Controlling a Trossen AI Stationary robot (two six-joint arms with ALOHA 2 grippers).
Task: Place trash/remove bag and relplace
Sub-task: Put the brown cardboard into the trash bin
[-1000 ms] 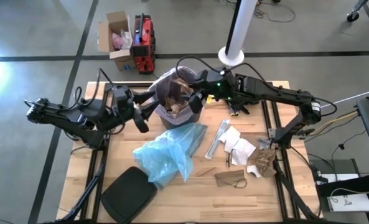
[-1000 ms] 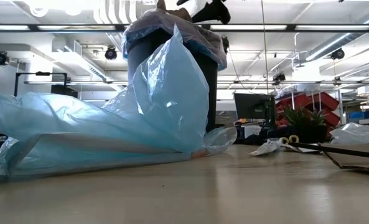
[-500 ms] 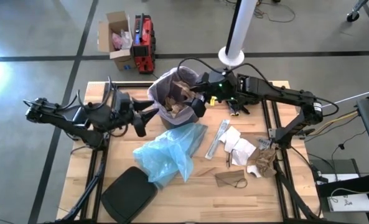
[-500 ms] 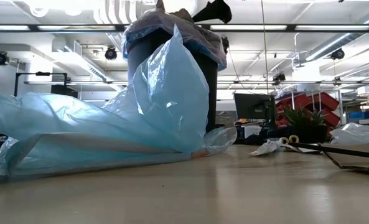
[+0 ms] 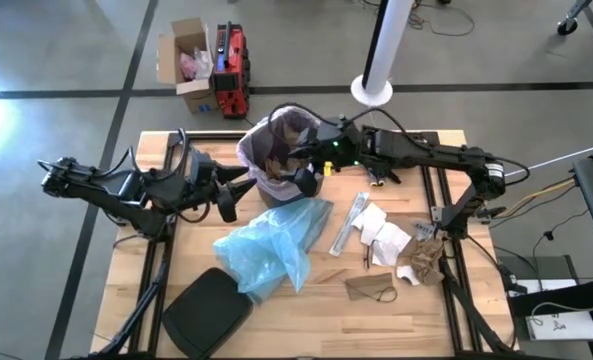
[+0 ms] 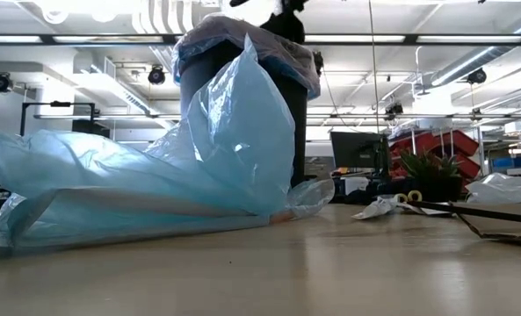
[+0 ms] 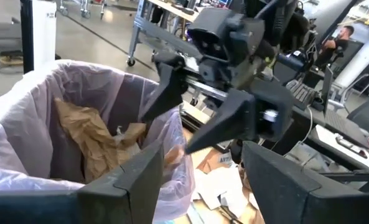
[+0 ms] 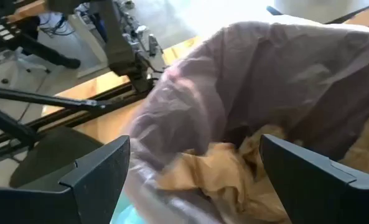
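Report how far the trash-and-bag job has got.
Partly done: crumpled brown paper already lies inside the bag lining the bin. In hand: the right gripper, jaws open, is over the bin's rim; the left gripper, jaws open, is beside it. Left: paper scraps on the table, pulling the liner, fitting the light blue bag.

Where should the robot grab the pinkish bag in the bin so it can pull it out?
Probably at the rim of the bag, where the thin plastic folds over the edge of the bin and bunches into a loose lip. Coming from above and pinching that lip on the outside looks best, since crumpled brown paper fills the inside. The open right end effector already hangs over that rim; the open left end effector waits beside it.
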